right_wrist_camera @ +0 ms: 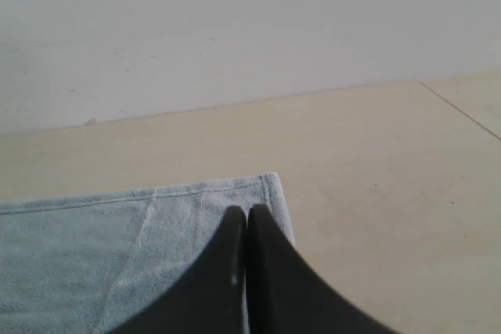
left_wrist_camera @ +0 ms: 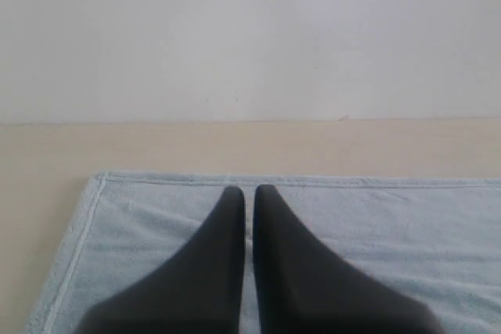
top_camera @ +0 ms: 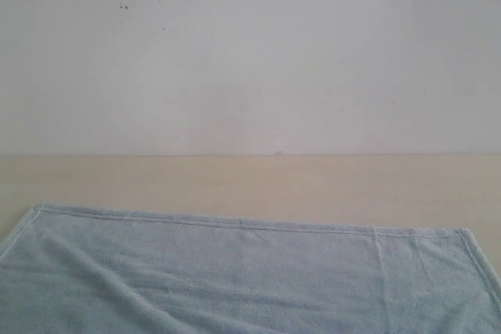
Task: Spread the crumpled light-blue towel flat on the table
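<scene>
The light-blue towel [top_camera: 235,271] lies spread across the near part of the cream table [top_camera: 235,181], its hemmed far edge almost straight. A soft ridge runs through its left part and a crease line crosses near its right end. Neither gripper shows in the exterior view. In the left wrist view, my left gripper [left_wrist_camera: 249,190] hovers over the towel [left_wrist_camera: 391,217] near its far left corner, fingers together with only a thin slit between them. In the right wrist view, my right gripper [right_wrist_camera: 246,210] is shut over the towel [right_wrist_camera: 78,248], just inside its far right corner.
A white wall [top_camera: 250,52] rises straight from the table's far edge. A strip of bare tabletop [left_wrist_camera: 235,146] lies between the towel and the wall. More bare table [right_wrist_camera: 376,193] extends to the right of the towel, crossed by a thin seam [right_wrist_camera: 462,111].
</scene>
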Action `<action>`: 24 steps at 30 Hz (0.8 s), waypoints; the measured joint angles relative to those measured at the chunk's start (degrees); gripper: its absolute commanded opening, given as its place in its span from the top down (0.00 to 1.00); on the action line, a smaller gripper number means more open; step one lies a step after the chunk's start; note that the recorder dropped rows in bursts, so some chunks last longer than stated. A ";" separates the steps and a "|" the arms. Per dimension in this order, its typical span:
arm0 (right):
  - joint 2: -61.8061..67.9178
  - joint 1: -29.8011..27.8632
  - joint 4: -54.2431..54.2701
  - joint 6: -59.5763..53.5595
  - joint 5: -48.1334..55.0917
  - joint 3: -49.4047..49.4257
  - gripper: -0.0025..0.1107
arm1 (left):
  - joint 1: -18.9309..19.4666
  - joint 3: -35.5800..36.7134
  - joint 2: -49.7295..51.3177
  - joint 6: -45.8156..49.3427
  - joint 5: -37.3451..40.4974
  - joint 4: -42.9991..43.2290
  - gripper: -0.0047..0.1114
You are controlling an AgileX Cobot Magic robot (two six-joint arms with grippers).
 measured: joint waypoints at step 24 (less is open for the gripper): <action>0.00 0.00 0.00 0.11 -0.11 0.04 0.98 | 0.00 2.37 0.00 11.88 -2.63 -0.84 0.92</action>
